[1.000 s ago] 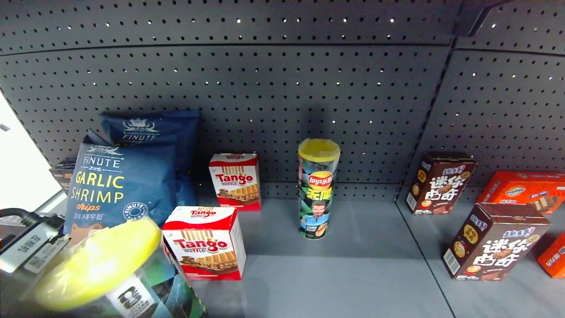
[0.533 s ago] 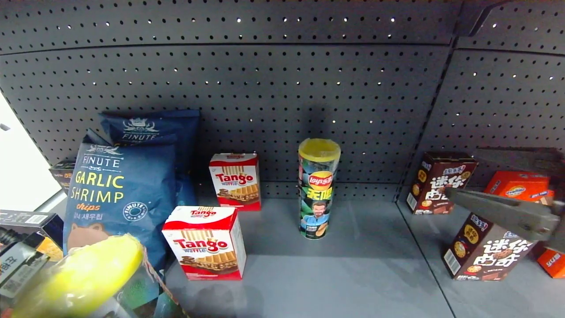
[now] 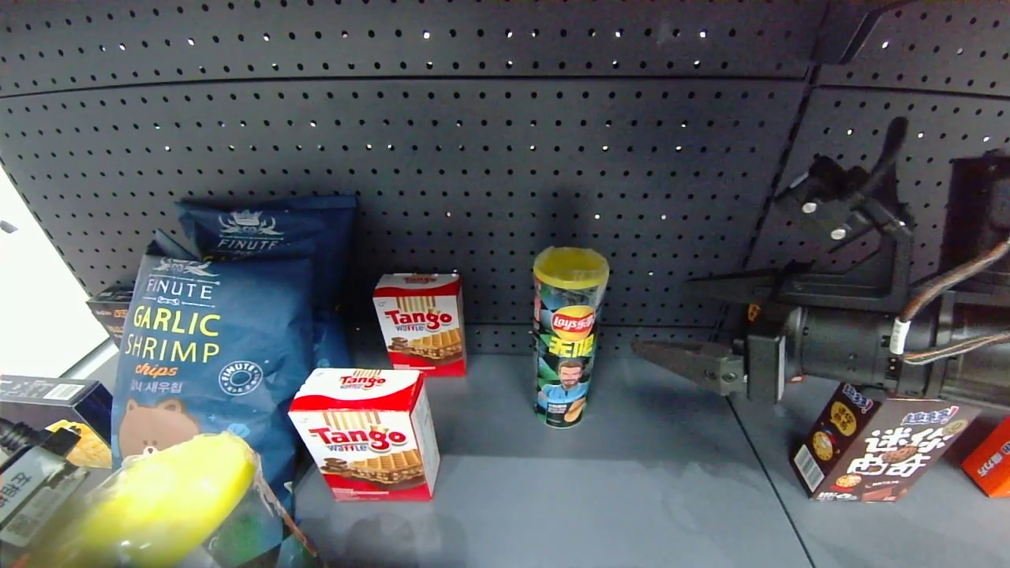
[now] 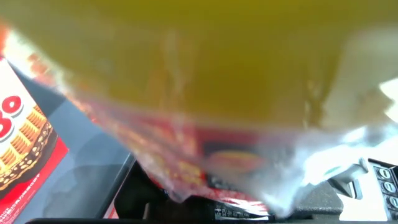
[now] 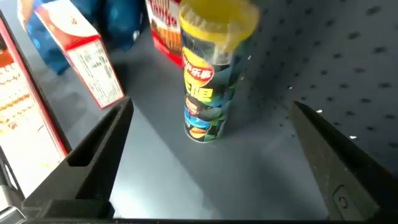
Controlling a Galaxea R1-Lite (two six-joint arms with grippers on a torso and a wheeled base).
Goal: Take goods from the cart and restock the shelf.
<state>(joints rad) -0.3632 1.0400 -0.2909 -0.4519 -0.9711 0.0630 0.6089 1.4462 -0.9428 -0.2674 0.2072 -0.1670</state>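
Right gripper (image 3: pixel 663 315) has its jaws wide apart with nothing between them. It sits level over the right part of the shelf (image 3: pixel 615 489), pointing left at the upright chips can (image 3: pixel 570 339). In the right wrist view that can (image 5: pixel 208 81) stands centred between the 2 fingers (image 5: pixel 93 162), so the pose looks lined up for straddling or steadying it, though that's a guess. Left gripper: it's clamped on a chips can. The left wrist view has a yellow lid (image 4: pixel 205 56) and clear wrap right up close. That second chips can (image 3: pixel 158 505) sits tilted at the near left edge, low, in front of the garlic shrimp chips bag (image 3: pixel 213 347). It's probably the item being restocked and not yet on the shelf. Shelf stock is grouped by kind, likely why the single can stands alone mid-shelf with bare space around it. Left of it are 2 wafer boxes, 1 near (image 3: pixel 367 434) and 1 far (image 3: pixel 420 323). On the right section a brown cookie box (image 3: pixel 876 442) sits just below the right arm. Everything faces front.
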